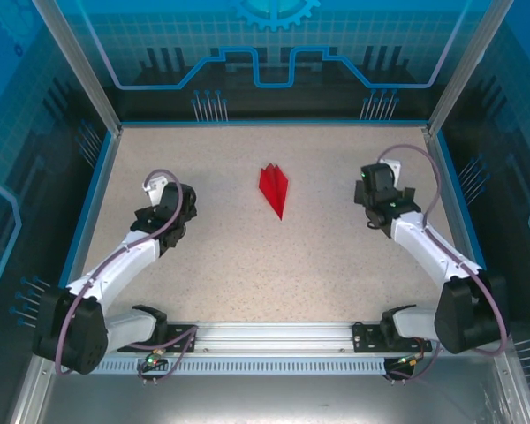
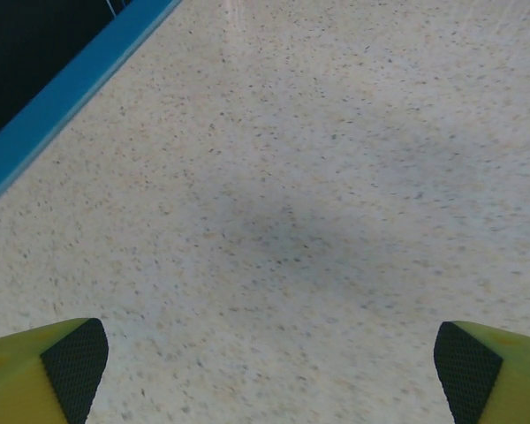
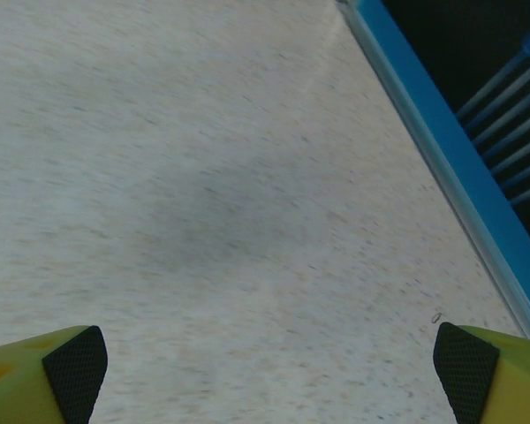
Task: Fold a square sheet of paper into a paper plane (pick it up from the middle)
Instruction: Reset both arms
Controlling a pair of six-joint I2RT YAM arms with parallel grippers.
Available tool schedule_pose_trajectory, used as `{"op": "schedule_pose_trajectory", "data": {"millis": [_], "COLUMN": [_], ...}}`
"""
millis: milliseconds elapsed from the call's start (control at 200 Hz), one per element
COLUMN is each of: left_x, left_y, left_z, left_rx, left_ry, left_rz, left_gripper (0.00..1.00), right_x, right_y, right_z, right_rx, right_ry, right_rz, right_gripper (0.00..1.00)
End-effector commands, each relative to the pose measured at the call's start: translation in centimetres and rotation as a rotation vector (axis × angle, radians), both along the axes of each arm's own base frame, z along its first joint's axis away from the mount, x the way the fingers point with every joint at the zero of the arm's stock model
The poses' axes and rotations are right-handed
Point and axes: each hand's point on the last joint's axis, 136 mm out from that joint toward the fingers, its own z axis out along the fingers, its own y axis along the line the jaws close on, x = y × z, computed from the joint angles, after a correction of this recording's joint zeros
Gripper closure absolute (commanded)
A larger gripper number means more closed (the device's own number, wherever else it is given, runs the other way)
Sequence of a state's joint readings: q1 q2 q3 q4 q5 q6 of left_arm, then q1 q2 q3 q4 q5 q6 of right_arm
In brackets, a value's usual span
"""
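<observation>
Both sets of jaws were recorded standing wide apart, with nothing gripped. In the left wrist view the left jaws were seen as two yellow fingertips [image 2: 35,371] faced with black ribbed pads, one at each lower corner. Bare speckled desk [image 2: 283,203] lay between them, and a blue border strip [image 2: 71,88] was noted toward 10 o'clock. In the right wrist view the right jaws were seen likewise, with yellow fingertips [image 3: 503,371] at either lower corner and bare desk between. The blue strip there ran along at 2 o'clock, and the surface was somewhat blurred.

From above, the paper plane [image 1: 274,187] was found lying flat on the desk, a little toward 12 o'clock from the desk's middle, touched by neither arm. It was observed as a bright red dart with its nose pointed to about 6 o'clock and its notched tail to 12 o'clock. A centre crease was visible. The left arm [image 1: 124,256] was placed with its wrist at about 9 o'clock from the plane, well apart. The right arm [image 1: 424,243] was placed with its wrist at about 3 o'clock, also well apart. Both arm bases were seated on a metal rail [image 1: 274,334] at the 6 o'clock edge.
</observation>
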State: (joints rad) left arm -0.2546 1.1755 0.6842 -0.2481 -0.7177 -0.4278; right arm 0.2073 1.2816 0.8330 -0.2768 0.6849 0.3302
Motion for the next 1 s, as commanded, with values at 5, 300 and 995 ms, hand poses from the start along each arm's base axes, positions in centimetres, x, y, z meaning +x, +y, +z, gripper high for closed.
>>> {"op": "schedule_pose_trajectory", "data": {"millis": [5,300,995], "left_x": [1.3,2.8,6.6], "left_y": [1.0,0.5,-1.3], "left_z": [1.3,-1.7,-4.5], "left_rx": [0.09,0.019,-0.067], "left_ry": [-0.126,-0.26,-0.314], "left_rz": [-0.032,-0.209,-0.441], "left_gripper": [0.01,0.01,0.01], "right_x": [1.4,3.1,4.1], "right_y": [-1.6,0.9,4.6], "right_z": [0.0,-3.1,-6.1], "right_rx": [-0.019,-0.034,0.069], "right_ry": [-0.129,-0.243,-0.303], "right_rz": [-0.008,0.203,0.486], "right_gripper": [0.01,0.01,0.01]}}
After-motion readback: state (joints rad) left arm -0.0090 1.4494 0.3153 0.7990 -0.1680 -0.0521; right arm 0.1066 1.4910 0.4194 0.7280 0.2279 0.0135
